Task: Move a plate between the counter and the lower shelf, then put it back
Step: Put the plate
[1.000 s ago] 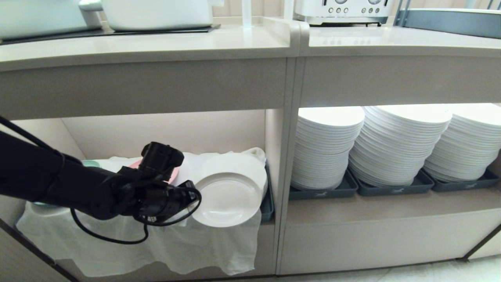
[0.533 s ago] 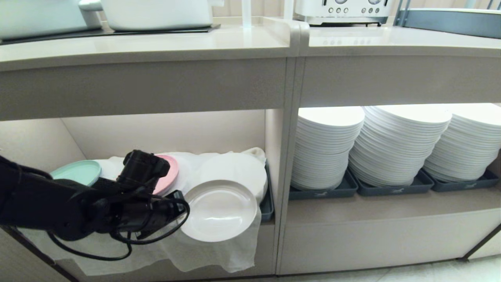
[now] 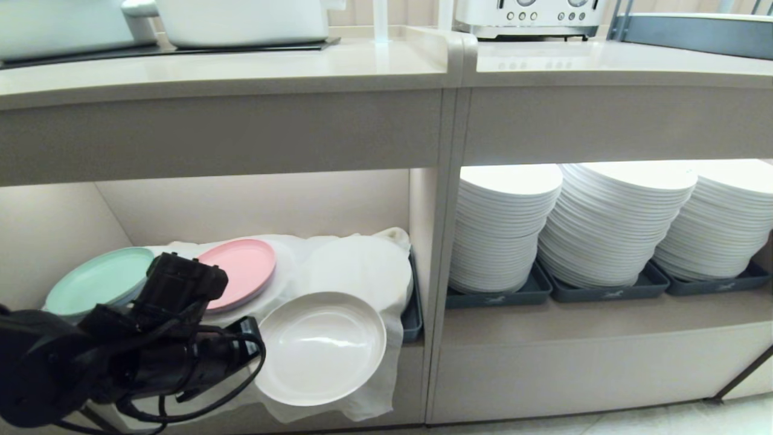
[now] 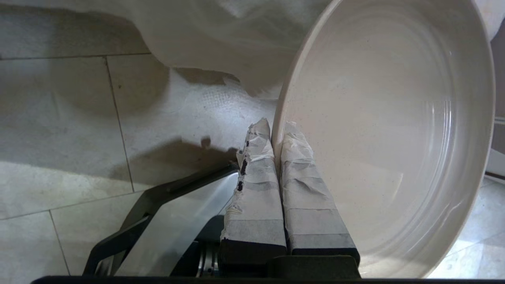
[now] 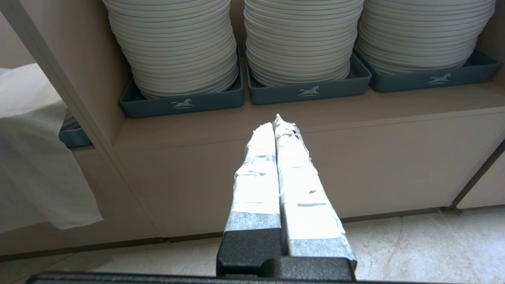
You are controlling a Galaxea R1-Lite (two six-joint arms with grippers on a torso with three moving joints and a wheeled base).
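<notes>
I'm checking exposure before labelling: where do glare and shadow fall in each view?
Head view: a soft highlight streaks the plate, and bright light glows above the white stacks. Left wrist view: the left gripper throws a dark shadow on the floor. Right wrist view: even light, no hard glare on the right gripper.

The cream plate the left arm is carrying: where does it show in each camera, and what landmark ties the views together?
Head view: the plate sits low and left of centre, in front of the cloth-draped bay, pinched at its rim by the left gripper.
Left wrist view: it fills the picture's right side, rim between the taped fingers.
Right wrist view: not in it.
Shared landmark: the white cloth.
</notes>
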